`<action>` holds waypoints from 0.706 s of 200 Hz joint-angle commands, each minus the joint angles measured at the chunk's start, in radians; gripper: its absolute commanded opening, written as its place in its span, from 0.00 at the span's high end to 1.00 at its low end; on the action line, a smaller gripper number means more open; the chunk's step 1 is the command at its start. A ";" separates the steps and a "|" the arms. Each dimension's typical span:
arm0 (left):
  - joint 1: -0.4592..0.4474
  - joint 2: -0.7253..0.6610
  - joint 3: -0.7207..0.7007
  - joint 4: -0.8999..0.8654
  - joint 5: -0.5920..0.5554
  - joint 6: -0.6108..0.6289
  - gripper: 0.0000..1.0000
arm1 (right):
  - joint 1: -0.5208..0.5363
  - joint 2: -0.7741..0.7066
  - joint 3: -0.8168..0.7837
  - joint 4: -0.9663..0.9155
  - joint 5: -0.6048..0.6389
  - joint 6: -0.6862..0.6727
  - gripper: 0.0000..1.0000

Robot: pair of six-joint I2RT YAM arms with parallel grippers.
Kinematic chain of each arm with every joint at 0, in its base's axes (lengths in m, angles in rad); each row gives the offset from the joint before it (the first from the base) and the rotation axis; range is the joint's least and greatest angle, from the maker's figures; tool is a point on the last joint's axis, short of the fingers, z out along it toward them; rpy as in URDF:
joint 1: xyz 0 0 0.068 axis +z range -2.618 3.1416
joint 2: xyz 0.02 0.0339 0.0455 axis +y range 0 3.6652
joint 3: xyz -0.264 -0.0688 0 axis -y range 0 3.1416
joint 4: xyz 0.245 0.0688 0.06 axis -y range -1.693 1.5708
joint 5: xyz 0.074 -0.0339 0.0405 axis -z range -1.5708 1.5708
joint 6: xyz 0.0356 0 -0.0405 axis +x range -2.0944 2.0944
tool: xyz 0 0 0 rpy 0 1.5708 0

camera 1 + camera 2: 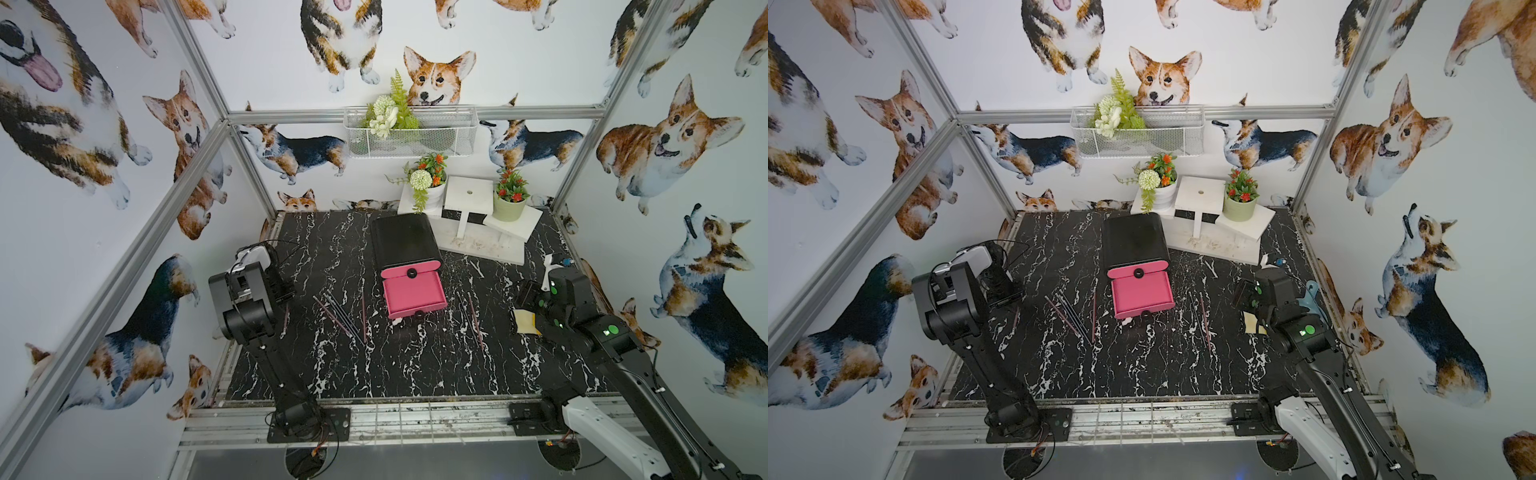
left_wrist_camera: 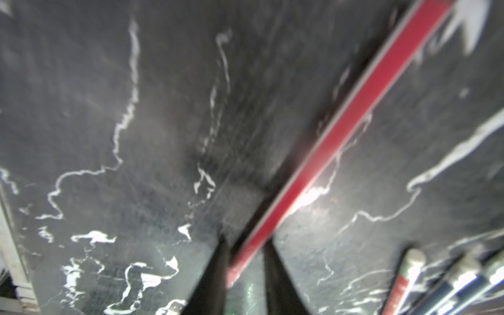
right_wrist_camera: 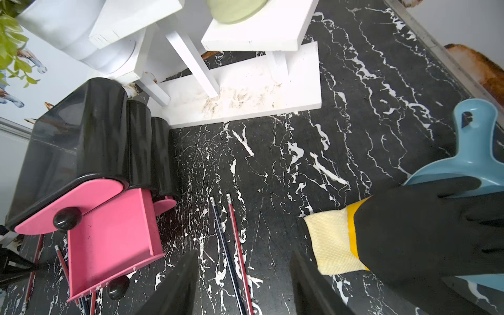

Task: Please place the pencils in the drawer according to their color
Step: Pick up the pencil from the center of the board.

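Left gripper (image 2: 246,242) appeared, through blur, clamped on a thin pinkish-red pencil (image 2: 354,109), its colour suiting the open pink drawer (image 1: 412,296). Right gripper (image 3: 244,261) stood released, empty.

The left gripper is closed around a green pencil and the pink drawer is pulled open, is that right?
Not quite. The pencil in the left gripper is red, not green, as the left wrist view shows. The pink drawer is indeed pulled open.
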 commanded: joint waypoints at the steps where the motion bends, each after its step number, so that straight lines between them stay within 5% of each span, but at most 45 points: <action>1: -0.009 0.020 -0.020 0.011 -0.019 0.009 0.93 | -0.001 0.001 0.007 0.017 0.020 -0.008 0.40; 43: -0.053 0.036 -0.007 0.037 -0.038 -0.005 1.00 | 0.000 0.008 0.014 0.022 -0.008 0.006 0.37; 114: -0.100 -0.037 -0.024 0.081 -0.051 -0.027 1.00 | -0.001 -0.012 -0.042 0.097 -0.129 0.018 0.01; 141: -0.109 -0.090 -0.033 0.106 0.002 -0.035 1.00 | -0.005 -0.015 -0.042 0.101 -0.185 0.019 0.00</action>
